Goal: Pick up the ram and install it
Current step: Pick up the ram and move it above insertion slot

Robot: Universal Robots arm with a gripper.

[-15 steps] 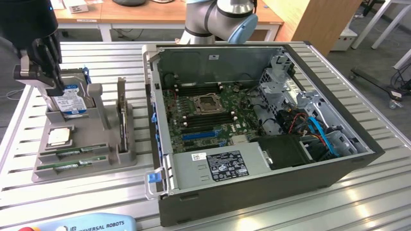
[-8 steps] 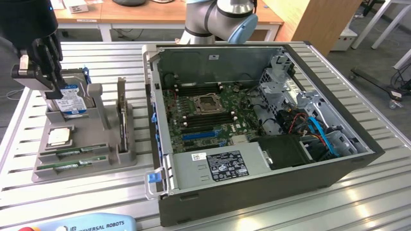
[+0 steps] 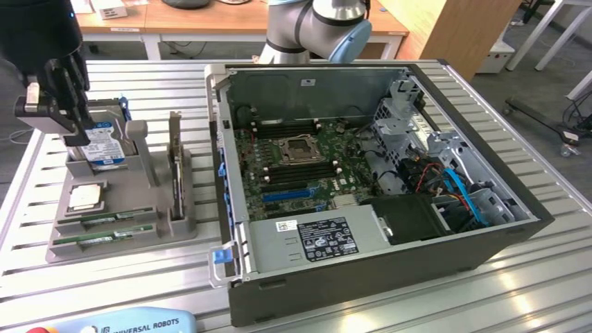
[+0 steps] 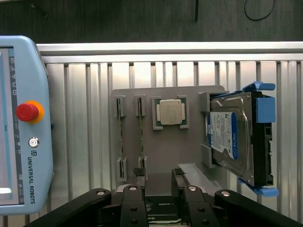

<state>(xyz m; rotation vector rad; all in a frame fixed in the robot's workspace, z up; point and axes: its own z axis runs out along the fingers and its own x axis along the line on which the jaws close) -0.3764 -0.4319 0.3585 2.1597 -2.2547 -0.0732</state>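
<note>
Wrist view: the hand (image 4: 159,173) is seen spread, empty. Exterior view: thin green ram stick (image 3: 109,236) found at its eight o'clock.

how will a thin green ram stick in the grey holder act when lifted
The thin green ram stick stands on edge in the grey holder, so it likely slides out straight but may snag if tilted. It looks slim: probably light and stiff, yet fragile. Its narrow edge offers little grip.

lab: robot arm (image 3: 319,28), opened computer (image 3: 370,281)
</note>
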